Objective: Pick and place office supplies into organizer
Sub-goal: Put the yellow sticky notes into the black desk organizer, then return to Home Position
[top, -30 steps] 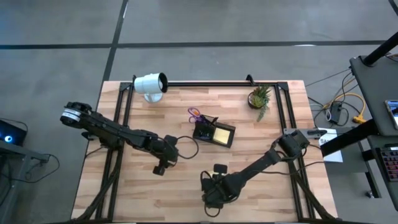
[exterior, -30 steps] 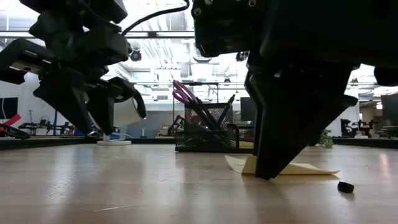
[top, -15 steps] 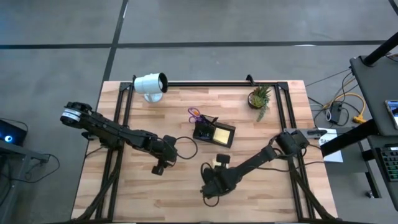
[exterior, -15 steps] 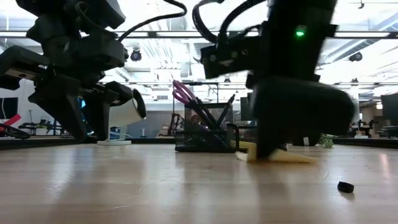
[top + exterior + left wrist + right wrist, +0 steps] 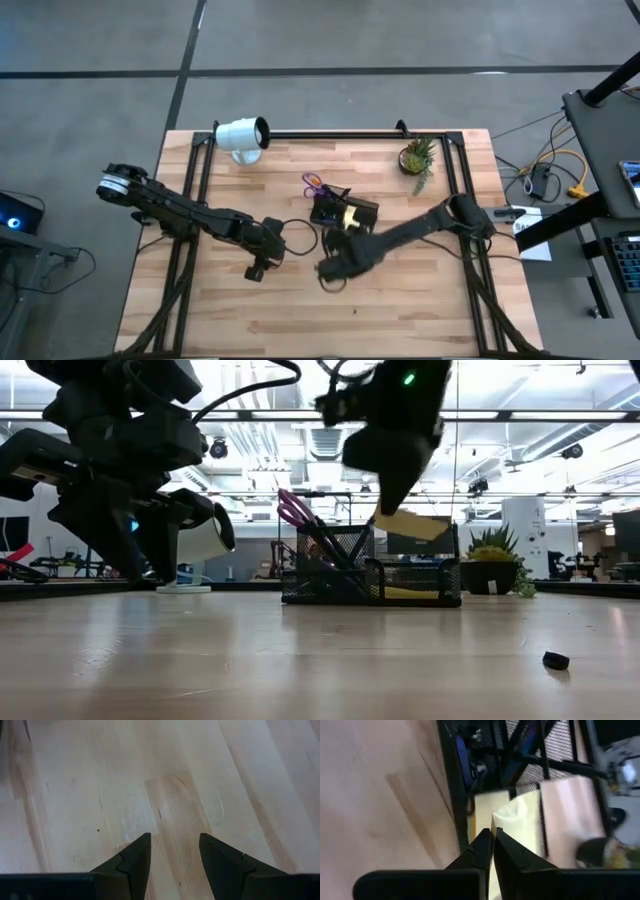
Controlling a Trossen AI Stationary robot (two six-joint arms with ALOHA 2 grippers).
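Note:
My right gripper is shut on a yellow sticky-note pad and holds it over the black mesh organizer. In the low view the pad hangs above the organizer's right compartment. The organizer holds purple-handled scissors, dark pens and another yellow pad. A tiny dark piece lies on the table near its near edge. My left gripper is open over bare wood left of the organizer; its wrist view shows only table between the fingers. My right gripper pinches the yellow pad between its two fingers, at one edge of the pad. The fingers come slanting down from the table's near side. The pad is lifted clear of the table and tilted, just above the organizer's rim.
A white lamp-like cylinder stands at the far left. A small potted plant stands at the far right. A black rail runs along the far edge. Bare wood lies along the near half of the table.
My right gripper has risen from the table near its near edge and travelled toward the far edge, up to the organizer. The yellow pad, lying on the table a second ago, is now lifted clear and carried over the organizer.

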